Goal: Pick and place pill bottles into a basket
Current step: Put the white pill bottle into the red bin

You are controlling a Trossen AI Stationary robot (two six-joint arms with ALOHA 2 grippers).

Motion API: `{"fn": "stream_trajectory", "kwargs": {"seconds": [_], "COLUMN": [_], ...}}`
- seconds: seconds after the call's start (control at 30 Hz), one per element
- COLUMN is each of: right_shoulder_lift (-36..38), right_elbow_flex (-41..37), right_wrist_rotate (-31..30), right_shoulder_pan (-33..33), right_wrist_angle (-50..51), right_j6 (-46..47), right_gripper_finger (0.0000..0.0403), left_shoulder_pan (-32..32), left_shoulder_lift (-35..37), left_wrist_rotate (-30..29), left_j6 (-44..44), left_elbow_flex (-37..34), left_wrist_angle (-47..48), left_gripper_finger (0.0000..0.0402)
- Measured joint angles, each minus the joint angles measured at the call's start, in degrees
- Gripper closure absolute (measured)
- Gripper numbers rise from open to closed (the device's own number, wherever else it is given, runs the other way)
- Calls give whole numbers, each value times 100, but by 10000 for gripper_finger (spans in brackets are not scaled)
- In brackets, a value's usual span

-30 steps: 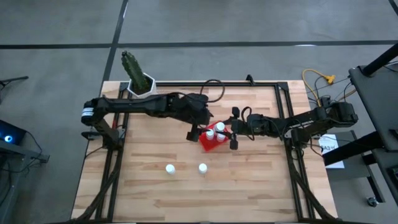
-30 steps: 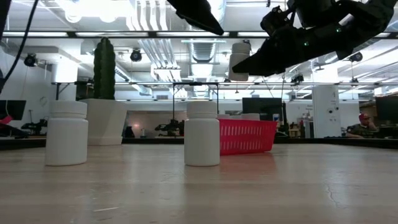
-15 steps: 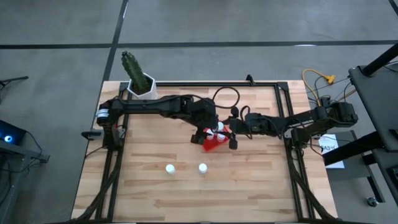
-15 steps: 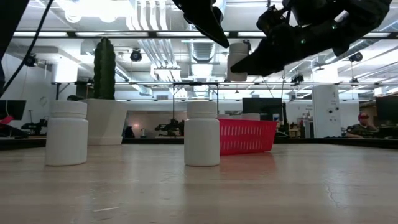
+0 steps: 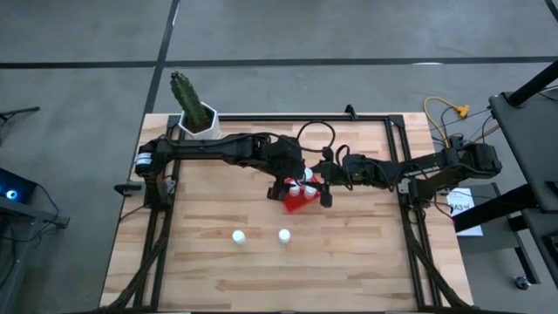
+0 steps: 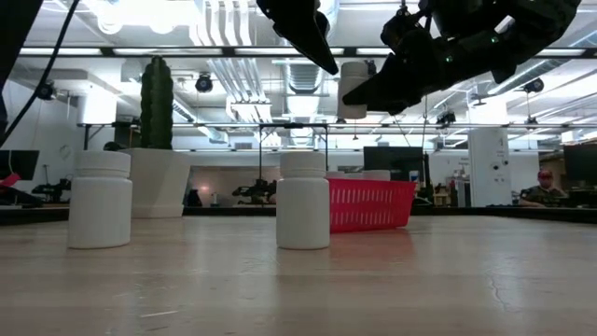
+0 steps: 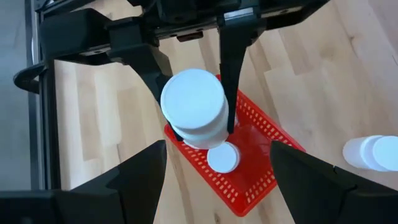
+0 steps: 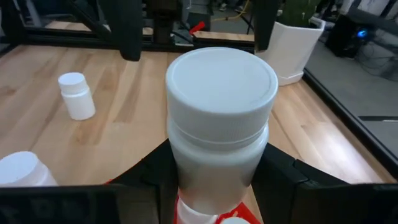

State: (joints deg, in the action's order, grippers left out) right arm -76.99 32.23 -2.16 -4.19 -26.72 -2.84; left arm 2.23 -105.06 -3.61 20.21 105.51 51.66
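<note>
My right gripper (image 5: 321, 180) is shut on a white pill bottle (image 8: 221, 118), held above the red mesh basket (image 5: 295, 202). In the left wrist view the bottle (image 7: 194, 107) hangs over the basket (image 7: 261, 168), which holds at least one bottle (image 7: 222, 157) standing upright. My left gripper (image 5: 288, 183) is open and empty, high above the basket's left side. Two more bottles (image 5: 238, 236) (image 5: 284, 235) stand upright on the table nearer the front edge. My right gripper pinches the bottle's body just below the cap (image 8: 181, 171) between its two fingers (image 7: 228, 68). The fingers come from the table's right, slanting a little downward. The bottle stays upright, cap up, lifted clear above the basket (image 6: 370, 205).
A white hexagonal pot with a green cactus (image 5: 195, 113) stands at the table's far left corner. The black metal frame (image 5: 397, 157) runs round the wooden table. The two standing bottles (image 6: 100, 199) (image 6: 303, 199) are in front of the basket.
My left arm has lowered its open gripper a little over the basket. My right gripper has held the upright bottle almost still, over the basket.
</note>
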Motion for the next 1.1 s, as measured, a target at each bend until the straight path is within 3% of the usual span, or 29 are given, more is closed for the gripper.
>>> {"fn": "stream_trajectory", "kwargs": {"seconds": [0.23,0.43,0.8,1.1], "right_shoulder_lift": [-27,-487,-1284,-1467], "right_elbow_flex": [2,43,850,1060], "right_wrist_rotate": [102,134,523,530], "right_shoulder_pan": [-61,-61,-98,-116], "right_wrist_angle": [-21,-388,-103,138], "right_j6": [51,99,-2,-41], "right_gripper_finger": [255,255,255,255], "left_shoulder_pan": [-3,1,1,1], "left_shoulder_lift": [6,9,9,11], "left_wrist_rotate": [-11,-171,-191,-254], "left_j6": [0,11,-39,-324], "left_elbow_flex": [-2,-5,-18,-81], "left_wrist_angle": [-1,0,217,518], "left_gripper_finger": [135,135,135,135]}}
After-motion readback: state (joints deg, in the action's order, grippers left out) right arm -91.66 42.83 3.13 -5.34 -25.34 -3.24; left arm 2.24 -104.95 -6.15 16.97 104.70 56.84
